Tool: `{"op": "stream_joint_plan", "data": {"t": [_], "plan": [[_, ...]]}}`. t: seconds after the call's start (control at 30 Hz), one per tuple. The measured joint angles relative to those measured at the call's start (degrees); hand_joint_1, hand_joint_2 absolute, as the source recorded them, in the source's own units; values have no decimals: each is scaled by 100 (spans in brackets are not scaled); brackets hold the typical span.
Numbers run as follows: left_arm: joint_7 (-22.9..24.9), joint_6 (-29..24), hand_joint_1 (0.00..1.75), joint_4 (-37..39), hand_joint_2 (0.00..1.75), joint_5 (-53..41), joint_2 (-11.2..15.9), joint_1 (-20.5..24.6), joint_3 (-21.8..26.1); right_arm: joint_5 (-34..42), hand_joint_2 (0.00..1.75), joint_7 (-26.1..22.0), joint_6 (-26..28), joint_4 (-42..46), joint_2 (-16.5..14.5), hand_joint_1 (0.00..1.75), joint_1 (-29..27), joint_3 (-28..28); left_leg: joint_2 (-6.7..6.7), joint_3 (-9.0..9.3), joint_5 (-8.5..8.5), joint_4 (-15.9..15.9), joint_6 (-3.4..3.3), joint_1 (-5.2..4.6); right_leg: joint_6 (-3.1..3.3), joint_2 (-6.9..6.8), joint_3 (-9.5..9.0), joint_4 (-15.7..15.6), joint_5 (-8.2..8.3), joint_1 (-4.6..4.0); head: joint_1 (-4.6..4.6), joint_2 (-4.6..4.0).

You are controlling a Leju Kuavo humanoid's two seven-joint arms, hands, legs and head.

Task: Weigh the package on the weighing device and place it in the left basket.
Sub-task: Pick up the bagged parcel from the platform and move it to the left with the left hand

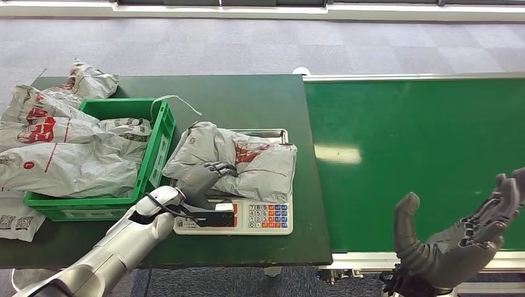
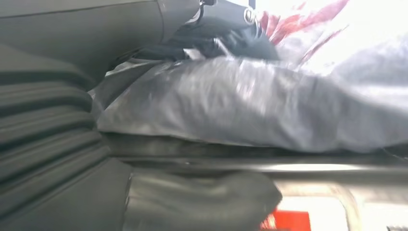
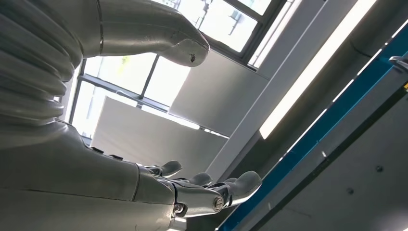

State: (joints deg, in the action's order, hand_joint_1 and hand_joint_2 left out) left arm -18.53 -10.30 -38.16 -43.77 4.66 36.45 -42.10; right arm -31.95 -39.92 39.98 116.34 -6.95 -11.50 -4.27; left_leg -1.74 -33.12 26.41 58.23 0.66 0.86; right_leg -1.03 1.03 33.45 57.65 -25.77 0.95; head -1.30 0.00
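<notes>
From the head view I see a dark green counter (image 1: 247,99) with a weighing scale (image 1: 247,216) near its front edge. A grey plastic mail package (image 1: 247,162) with red print lies on the scale's metal pan, covering most of it; the keypad in front of it shows.

My left robot hand (image 1: 207,176) reaches in from the lower left and rests on the package's near left corner, fingers curled over the top of the bag. In the left wrist view the dark fingers (image 2: 226,38) press on the crinkled grey bag (image 2: 250,106) from above and the thumb (image 2: 202,202) sits in front of the pan's rim, so the hand looks closed around the package's edge.

Just left of the scale sits a green basket (image 1: 158,145), touching or nearly touching the package's left side. It is heaped with other grey packages (image 1: 68,154), and more spill over its left rim onto the counter.

To the right runs a green conveyor belt (image 1: 421,154). My right robot hand (image 1: 461,238) hovers over the belt's near edge, palm up, fingers spread, holding nothing.
</notes>
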Motion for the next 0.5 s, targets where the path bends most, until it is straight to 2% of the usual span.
{"op": "stream_joint_plan", "data": {"t": [0.5], "plan": [[-5, 103, 175, 92, 175, -31, -76, 78, -40, 93, 175, -3, 0, -46, 56, 0, -137, -29, 1, -3, -7, 0, 1, 0, -2, 1, 3, 0, 5, 0, 1, 0]]}}
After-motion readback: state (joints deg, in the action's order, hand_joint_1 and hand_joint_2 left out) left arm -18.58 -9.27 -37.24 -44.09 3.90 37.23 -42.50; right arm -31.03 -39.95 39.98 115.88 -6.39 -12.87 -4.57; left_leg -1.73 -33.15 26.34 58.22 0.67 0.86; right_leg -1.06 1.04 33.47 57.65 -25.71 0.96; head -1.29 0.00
